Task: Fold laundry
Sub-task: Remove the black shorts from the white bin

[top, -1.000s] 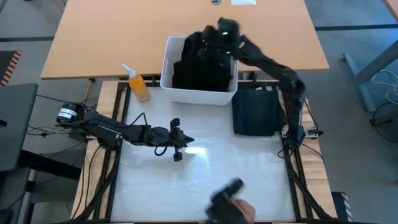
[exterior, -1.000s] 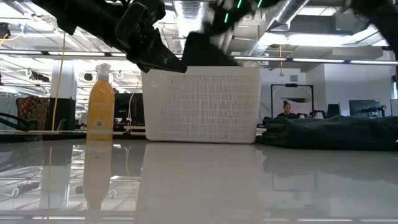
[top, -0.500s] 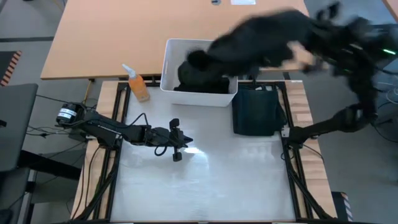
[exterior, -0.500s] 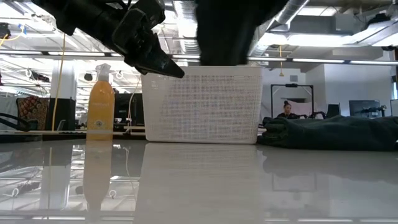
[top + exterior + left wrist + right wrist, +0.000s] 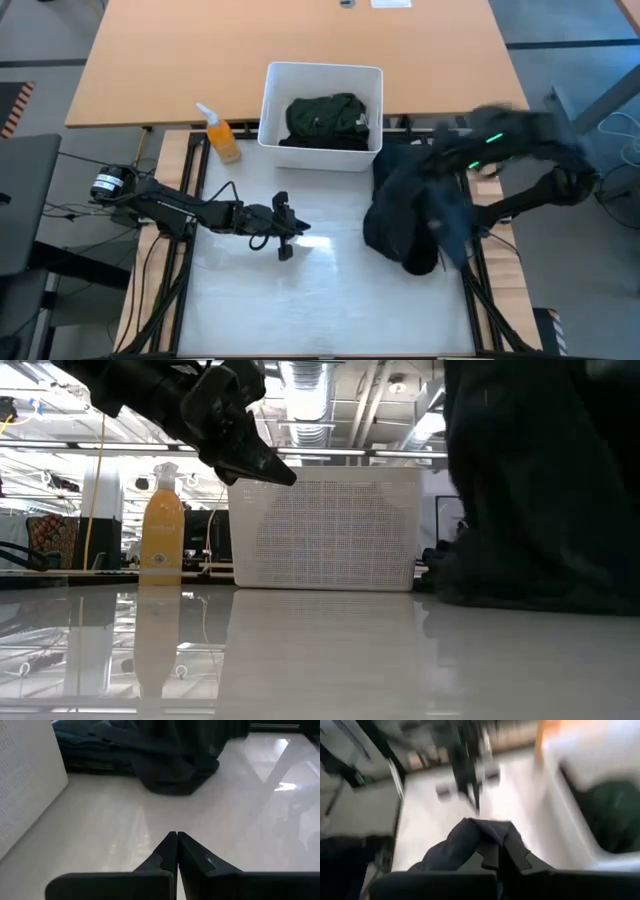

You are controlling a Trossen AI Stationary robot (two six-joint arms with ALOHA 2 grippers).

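Note: your right gripper, blurred, pinches one dark garment; left gripper jaws pressed together, empty.

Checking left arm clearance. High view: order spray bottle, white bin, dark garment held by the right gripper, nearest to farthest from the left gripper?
From the left gripper:
1. Dark garment, to its right.
2. White bin, at the back.
3. Spray bottle, back left.

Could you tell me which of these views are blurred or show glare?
High view: the right arm and its dark garment are smeared by motion. Right wrist view: everything beyond the right claw is blurred. Low view: the glossy table mirrors the orange bottle.
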